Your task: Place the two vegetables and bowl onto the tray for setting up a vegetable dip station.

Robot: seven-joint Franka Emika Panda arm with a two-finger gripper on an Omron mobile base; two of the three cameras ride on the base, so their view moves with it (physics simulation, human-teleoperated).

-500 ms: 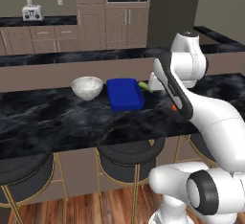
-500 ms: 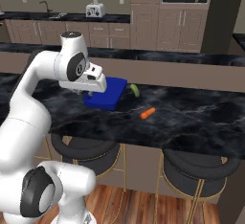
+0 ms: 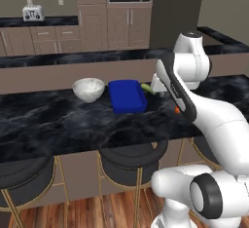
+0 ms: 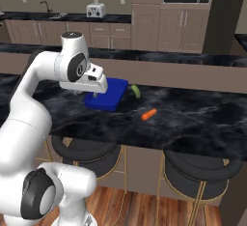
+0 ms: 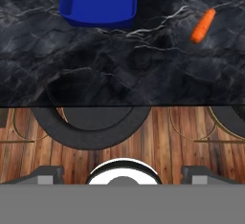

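Looking at the black marble counter [image 3: 58,120]: blue tray [image 3: 127,95] sits near the middle, empty, long axis running front-to-back w/ a slight skew in the left base view. Bowl [image 3: 89,89] is on the counter just left of the tray, upright, apart from it, not on it. Yellow-green veg [image 4: 136,91] lies at the tray's far right corner, just beside the rim; long axis roughly front-to-back in the right base view, partly hidden by the arm in the left base view. Carrot [image 4: 149,114] lies alone on the counter, right of the tray & nearer the front edge, well apart from it. Its long axis is diagonal: in the hand view the carrot [image 5: 203,26] runs lower-left to upper-right; can't tell the thin end. Gripper [image 5: 122,170] hangs above the counter's front edge w/ the stools [image 5: 91,125] below; finger tips [image 5: 48,174] sit wide apart at the frame bottom, jaws spread, nothing between them. Tray [image 5: 99,0] is at the top of the hand view.
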